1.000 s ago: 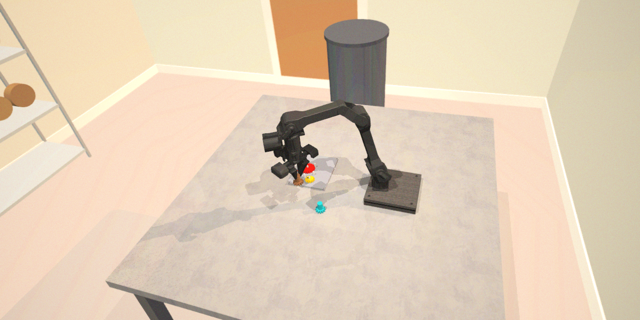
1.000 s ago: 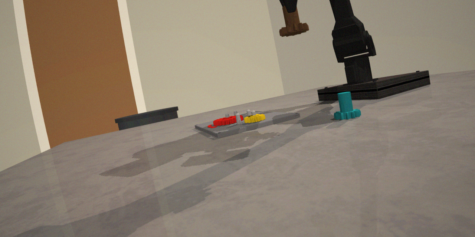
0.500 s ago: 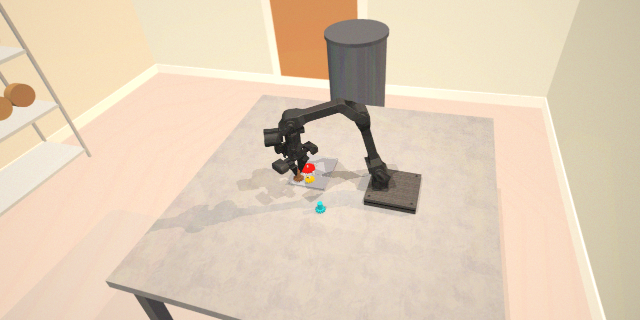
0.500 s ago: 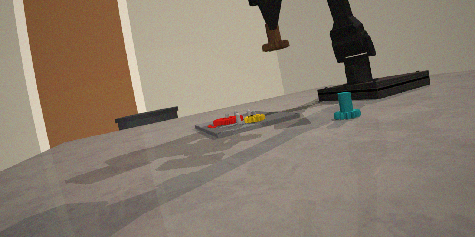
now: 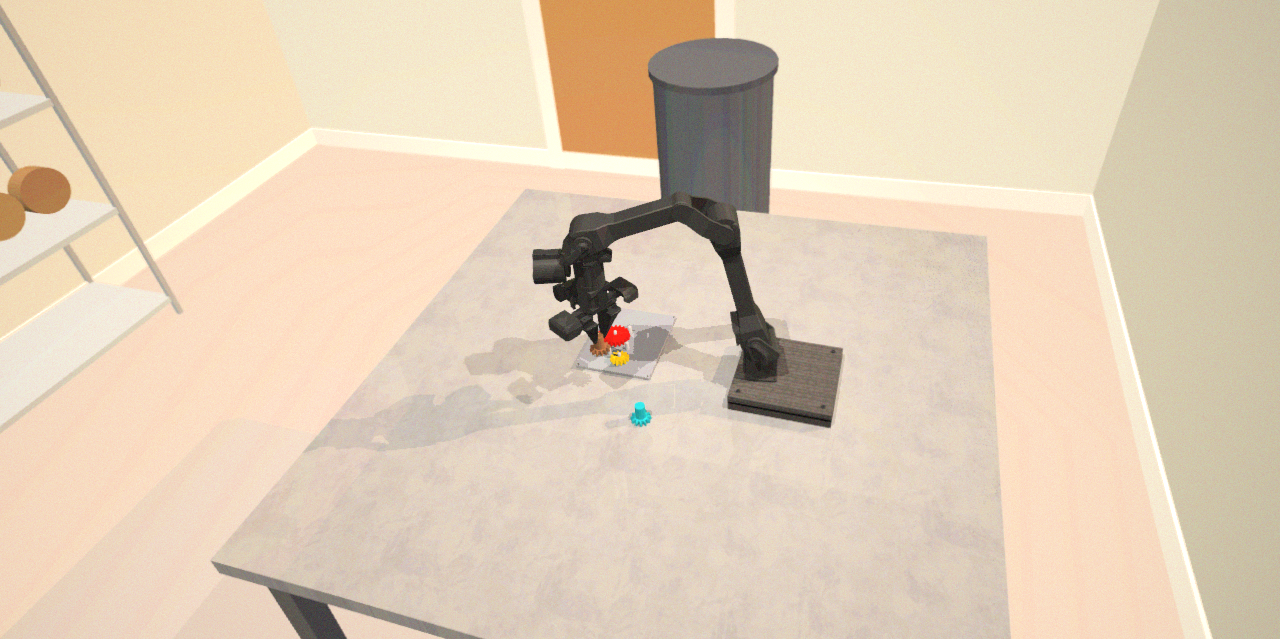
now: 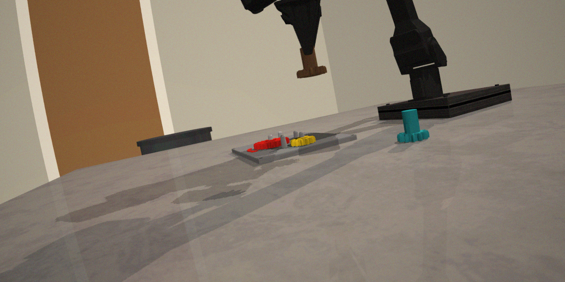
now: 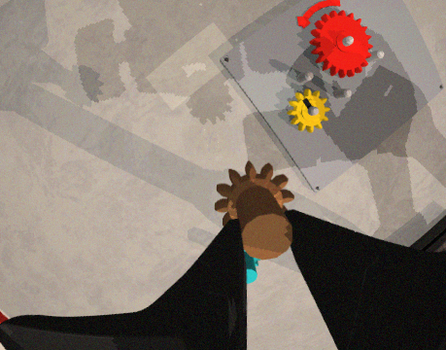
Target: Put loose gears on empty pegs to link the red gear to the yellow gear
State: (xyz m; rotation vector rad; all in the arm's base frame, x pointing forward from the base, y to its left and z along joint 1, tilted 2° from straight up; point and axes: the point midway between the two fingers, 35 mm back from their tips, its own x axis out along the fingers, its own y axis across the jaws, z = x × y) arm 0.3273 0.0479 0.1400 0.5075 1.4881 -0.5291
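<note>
My gripper [image 5: 600,338] [image 6: 309,51] [image 7: 261,225] is shut on the handle of a brown gear [image 5: 599,349] [image 6: 312,71] [image 7: 224,190] and holds it well above the table, teeth end down. The grey board [image 5: 657,348] [image 6: 335,141] [image 7: 276,131] lies below. On it sit the red gear [image 5: 617,333] [image 6: 266,143] [image 7: 336,55] and the smaller yellow gear [image 5: 619,358] [image 6: 303,141] [image 7: 302,117] with a black stripe. Bare pegs stand between them, one peg [image 7: 307,77] and another peg [image 7: 347,92], and a third peg [image 7: 381,54] beside the red gear. A cyan gear [image 5: 640,416] [image 6: 411,126] [image 7: 251,275] stands upright on the table, partly hidden in the wrist view.
The arm's dark base [image 5: 792,380] [image 6: 454,100] stands on the table [image 5: 537,492] [image 6: 355,209], right of the board. A red curved arrow [image 7: 312,12] lies beside the red gear. A grey bin [image 5: 714,133] stands behind the table.
</note>
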